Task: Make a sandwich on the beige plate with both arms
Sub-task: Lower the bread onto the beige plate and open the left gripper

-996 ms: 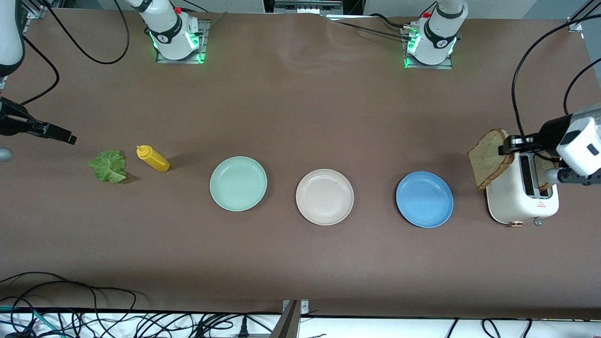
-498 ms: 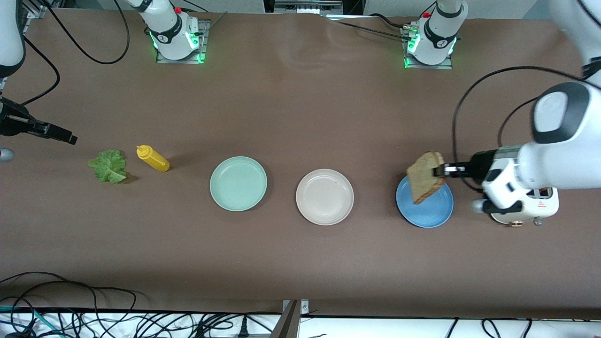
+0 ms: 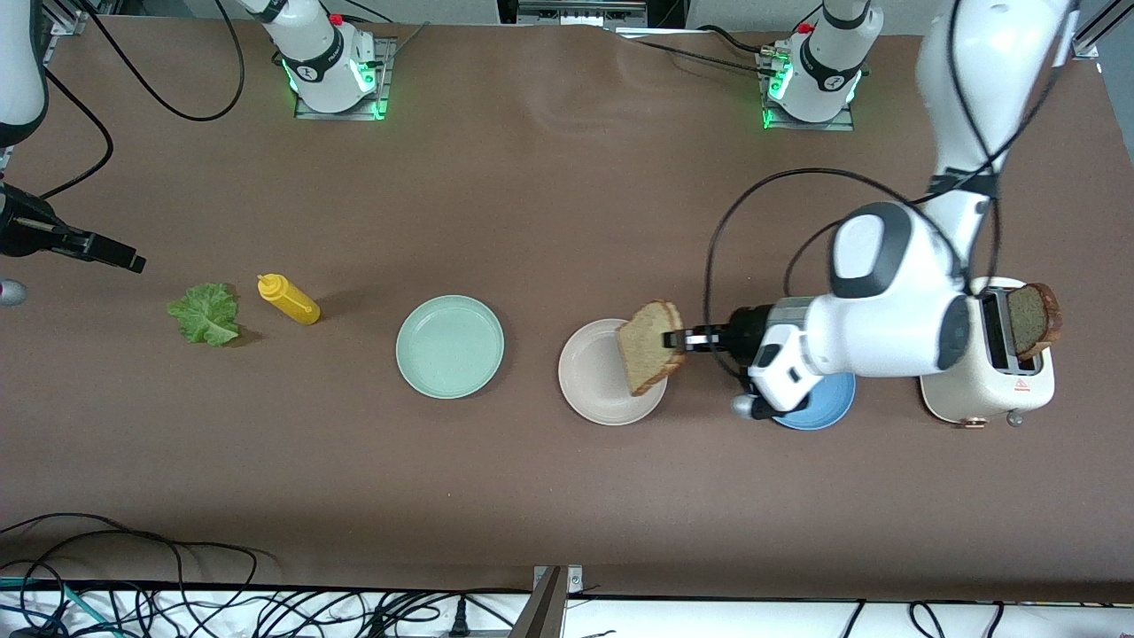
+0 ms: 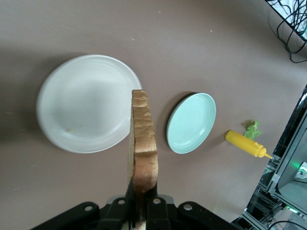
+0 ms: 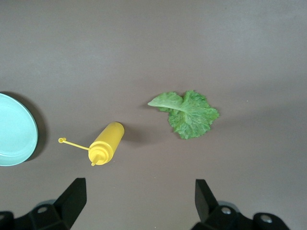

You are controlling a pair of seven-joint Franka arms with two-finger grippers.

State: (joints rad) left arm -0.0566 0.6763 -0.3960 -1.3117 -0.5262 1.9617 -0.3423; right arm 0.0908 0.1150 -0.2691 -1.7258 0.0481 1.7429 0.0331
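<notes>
The left claw (image 3: 680, 339) is clamped on a slice of brown bread (image 3: 651, 345), gripping it by one edge so the slice hangs on its side in the air over the beige plate (image 3: 595, 377), just right of the frame's centre in the front view. In the left wrist view the bread (image 4: 142, 149) shows edge-on, its crust pinched tight between the black fingers (image 4: 154, 212), with the beige plate (image 4: 86, 103) bare beneath it.

The left arm reaches in from the right of the frame, its white body covering much of the blue plate (image 3: 819, 406). At the far right of the frame stands a white toaster (image 3: 985, 372) with a second bread slice (image 3: 1032, 317) sticking up out of its slot.

The mint-green plate (image 3: 449, 346) sits left of centre, bare. Farther left, the yellow squeeze bottle (image 3: 288, 299) lies on the worktop (image 3: 549, 204) beside the lettuce leaf (image 3: 205, 313).

The right claw (image 3: 106, 251) waits at the left edge of the frame, above the lettuce. In the right wrist view its fingers (image 5: 72, 199) stand wide apart with nothing between them, the lettuce (image 5: 187, 113) and bottle (image 5: 106, 143) lying on the worktop below.
</notes>
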